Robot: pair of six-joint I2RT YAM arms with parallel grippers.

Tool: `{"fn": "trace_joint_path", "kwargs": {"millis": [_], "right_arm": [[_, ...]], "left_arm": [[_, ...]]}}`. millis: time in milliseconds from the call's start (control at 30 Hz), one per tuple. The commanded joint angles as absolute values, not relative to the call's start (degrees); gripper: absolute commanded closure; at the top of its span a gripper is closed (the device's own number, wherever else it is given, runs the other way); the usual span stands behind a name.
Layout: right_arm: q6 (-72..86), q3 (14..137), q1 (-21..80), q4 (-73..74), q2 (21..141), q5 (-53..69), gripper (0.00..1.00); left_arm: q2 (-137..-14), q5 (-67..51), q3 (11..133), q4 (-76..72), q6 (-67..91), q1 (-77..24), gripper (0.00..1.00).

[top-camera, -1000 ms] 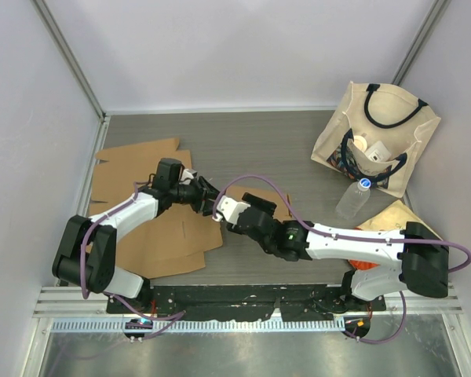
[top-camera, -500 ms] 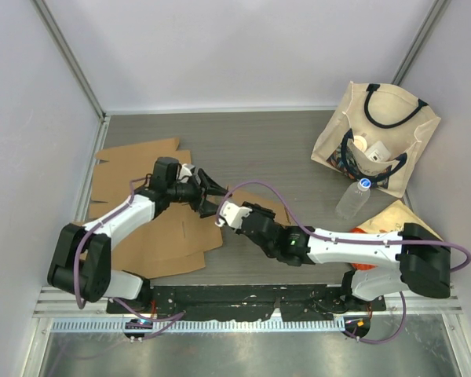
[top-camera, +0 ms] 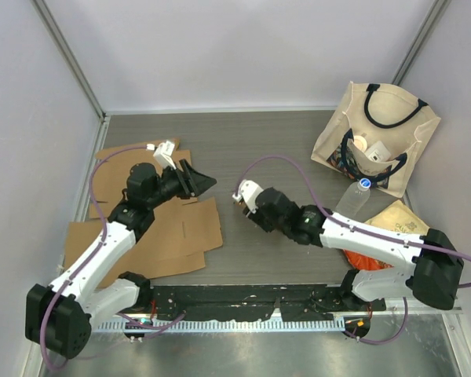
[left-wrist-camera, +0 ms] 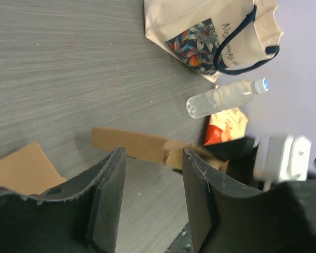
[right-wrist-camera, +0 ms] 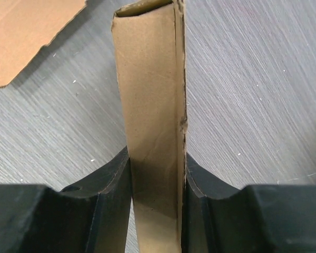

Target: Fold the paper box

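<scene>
The paper box (right-wrist-camera: 150,100) is a flattened brown cardboard sleeve. My right gripper (right-wrist-camera: 157,154) is shut on it, one finger on each flat face, holding it just above the grey table. In the top view the right gripper (top-camera: 240,199) sits at mid-table and the box is almost wholly hidden beneath it. My left gripper (top-camera: 203,183) is open and empty, raised above the table and well left of the box. In the left wrist view the box (left-wrist-camera: 134,145) shows as a brown strip beyond the open left gripper (left-wrist-camera: 152,157).
Flat cardboard sheets (top-camera: 161,232) lie on the table's left side under the left arm. A tote bag (top-camera: 377,137) stands at the back right, with a water bottle (top-camera: 353,199), a brown envelope (top-camera: 398,219) and an orange packet (top-camera: 361,260) in front of it.
My left gripper has pulled back to the left and risen away from the box. My right gripper has closed on the box, hardly moving.
</scene>
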State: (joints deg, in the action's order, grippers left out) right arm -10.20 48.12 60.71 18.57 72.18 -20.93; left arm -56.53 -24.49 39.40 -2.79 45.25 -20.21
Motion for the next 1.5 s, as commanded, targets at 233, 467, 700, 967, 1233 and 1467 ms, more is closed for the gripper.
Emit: {"fn": "trace_joint_path", "kwargs": {"millis": [233, 467, 700, 967, 1233, 1467], "right_arm": [[-9.1, 62.1, 47.3, 38.9, 78.8, 9.4, 0.64], [-9.8, 63.8, 46.1, 40.6, 80.5, 12.5, 0.64], [-9.8, 63.5, 45.9, 39.6, 81.0, 12.7, 0.64], [-9.8, 63.0, 45.8, 38.8, 80.4, 12.3, 0.64], [-9.3, 62.2, 45.9, 38.0, 80.0, 12.7, 0.65], [-9.4, 62.4, 45.8, 37.9, 79.9, 12.4, 0.66]], "left_arm": [[-62.8, -26.5, 39.5, -12.1, 28.2, -27.0, 0.45], [-69.3, -32.4, 47.7, -0.5, 19.3, -27.4, 0.44], [-73.3, -39.0, 52.7, 7.0, 11.6, -27.4, 0.55], [-78.5, -47.4, 53.9, 7.7, 9.3, -27.4, 0.43], [-80.2, -43.7, 55.3, 6.1, 10.4, -27.6, 0.53], [-80.3, -44.6, 55.3, 4.8, 11.5, -28.4, 0.61]]}}
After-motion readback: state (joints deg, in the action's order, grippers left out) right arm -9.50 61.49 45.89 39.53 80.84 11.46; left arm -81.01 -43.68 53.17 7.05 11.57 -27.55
